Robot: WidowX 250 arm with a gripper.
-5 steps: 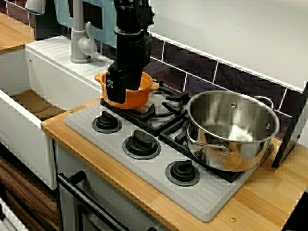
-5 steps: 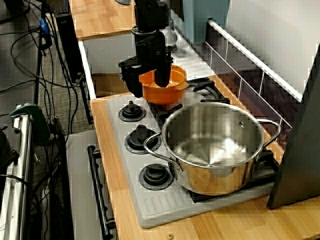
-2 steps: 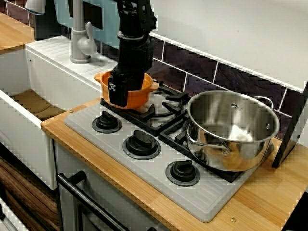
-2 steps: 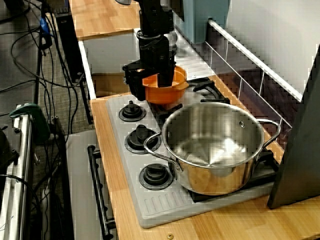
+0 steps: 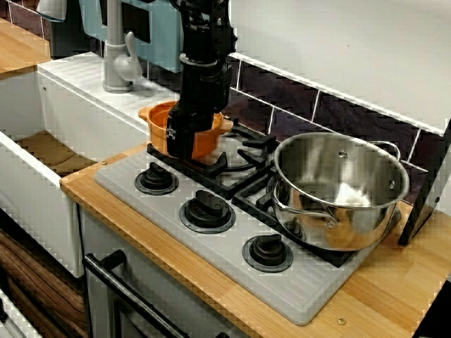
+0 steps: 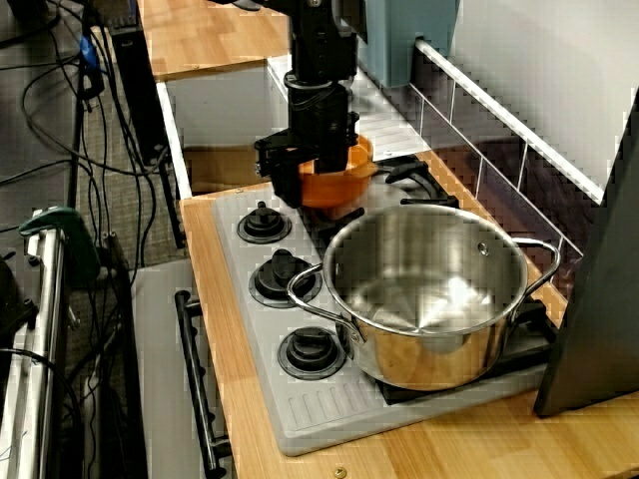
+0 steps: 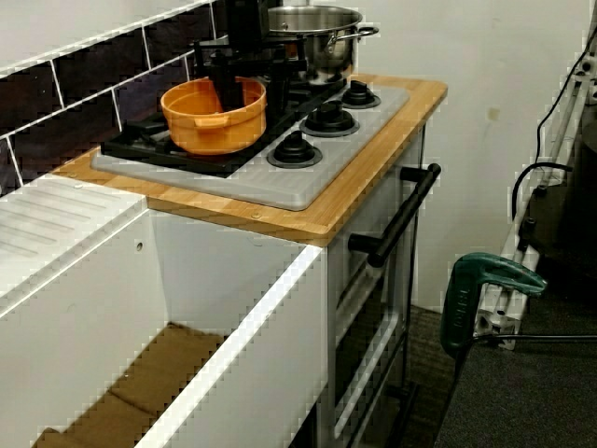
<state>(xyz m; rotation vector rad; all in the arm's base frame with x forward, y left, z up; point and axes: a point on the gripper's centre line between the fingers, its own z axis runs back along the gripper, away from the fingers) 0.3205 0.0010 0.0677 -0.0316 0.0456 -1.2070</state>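
An orange bowl (image 5: pixel 204 137) (image 6: pixel 344 185) (image 7: pixel 210 117) sits on the back left burner of the toy stove. In the view from the front my black gripper (image 5: pixel 184 130) hangs over the bowl's near rim. The view from the sink side shows the gripper (image 7: pixel 250 89) with one finger (image 7: pixel 229 93) down inside the bowl and the other outside its wall. In the view from the stove's end the gripper (image 6: pixel 310 175) hides the bowl's left half. The fingers stand apart astride the rim. The bowl rests on the grate.
A large steel pot (image 5: pixel 338 190) (image 6: pixel 429 299) (image 7: pixel 312 28) fills the right burners. Three knobs line the grey stove plate (image 5: pixel 296 289). A white sink (image 5: pixel 42 151) and grey faucet (image 5: pixel 116 56) lie left. A black panel (image 5: pixel 426 190) leans at the right. The tiled wall runs behind.
The gripper has come down a little at the bowl, staying low at the rim. The bowl and pot have not moved.
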